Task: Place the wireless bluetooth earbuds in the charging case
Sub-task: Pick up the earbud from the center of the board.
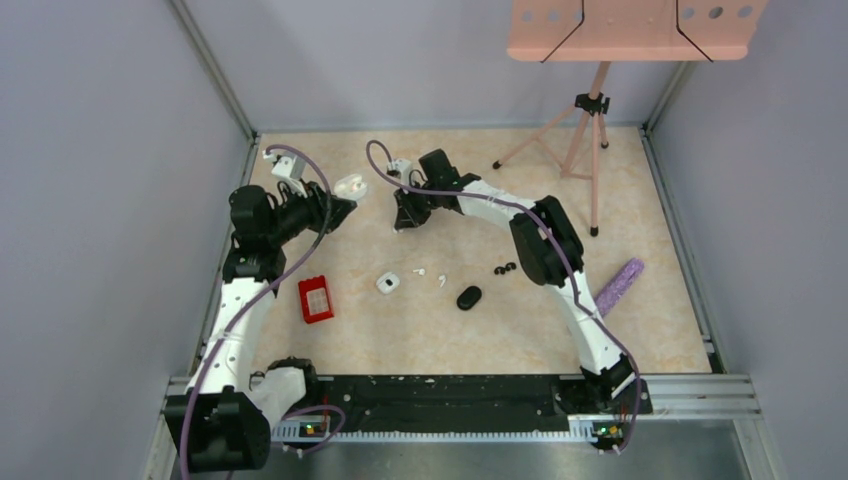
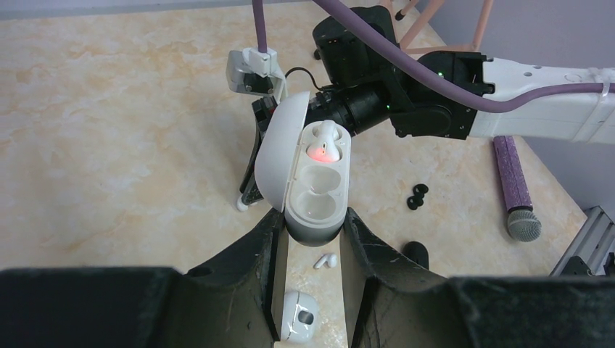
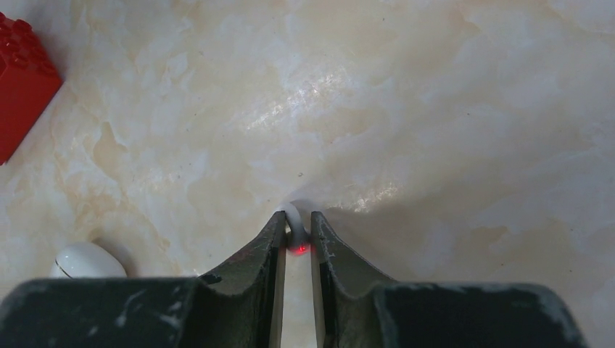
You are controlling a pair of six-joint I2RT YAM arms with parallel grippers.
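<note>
My left gripper [image 2: 313,226] is shut on an open white charging case [image 2: 312,206], held off the table with its lid [image 2: 279,148] swung left. One white earbud [image 2: 324,142] sits in the case's far slot and glows red; the near slot is empty. My right gripper [image 3: 296,232] is shut on a white earbud [image 3: 292,217] with a red light, low over the table, just right of the case [image 1: 350,185]. In the top view the left gripper [image 1: 338,207] and right gripper [image 1: 408,218] face each other. Loose white earbuds [image 1: 441,281] and a black pair [image 1: 505,268] lie mid-table.
A small white case [image 1: 388,283] and a black case [image 1: 468,297] lie mid-table, and a red brick [image 1: 316,298] lies at the left. A purple microphone [image 1: 620,285] lies at the right. A tripod [image 1: 585,120] stands at the back right. Grey walls enclose the table.
</note>
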